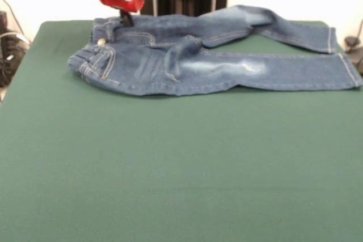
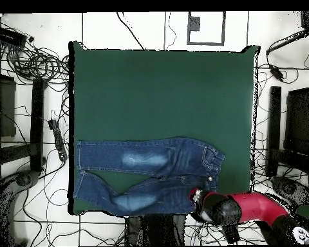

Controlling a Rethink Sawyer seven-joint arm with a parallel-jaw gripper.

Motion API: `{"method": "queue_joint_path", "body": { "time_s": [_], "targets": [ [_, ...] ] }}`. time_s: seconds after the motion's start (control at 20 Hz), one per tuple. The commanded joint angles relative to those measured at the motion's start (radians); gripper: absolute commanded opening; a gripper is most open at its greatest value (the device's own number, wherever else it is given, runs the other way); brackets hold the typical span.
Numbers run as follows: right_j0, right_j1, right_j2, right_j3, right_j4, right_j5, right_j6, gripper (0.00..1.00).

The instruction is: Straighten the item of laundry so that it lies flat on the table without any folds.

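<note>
the jeans [image 1: 210, 60] lie along the robot-side edge of the green tabletop [image 1: 170, 168], legs stretched out sideways, one leg bent, fabric rumpled near the crotch. the end effector [image 1: 126, 17] sits at the waistband corner; whether it is clenched or released cannot be told.

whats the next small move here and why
Probably have the jaws closed on the waistband edge and draw it a little away from the legs. The gripper sits at the waist end of the jeans, by the table's edge. The jeans lie mostly spread out, but with a fold near the crotch. I cannot tell how the jaws stand.
</note>
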Motion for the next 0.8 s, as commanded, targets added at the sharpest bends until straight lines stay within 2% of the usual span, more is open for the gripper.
{"method": "queue_joint_path", "body": {
  "time_s": [0.05, 0.35, 0.5, 0.8],
  "targets": [
    [0.002, -0.081, 0.137, -0.153, 0.016, 0.105, -0.340, 0.00],
    [-0.014, -0.126, 0.148, -0.139, 0.023, 0.124, -0.357, 0.00],
    [-0.002, -0.138, 0.142, -0.122, 0.027, 0.129, -0.327, 0.00],
    [0.136, -0.165, 0.075, -0.009, 0.055, 0.044, -0.040, 0.00]
  ]
}}
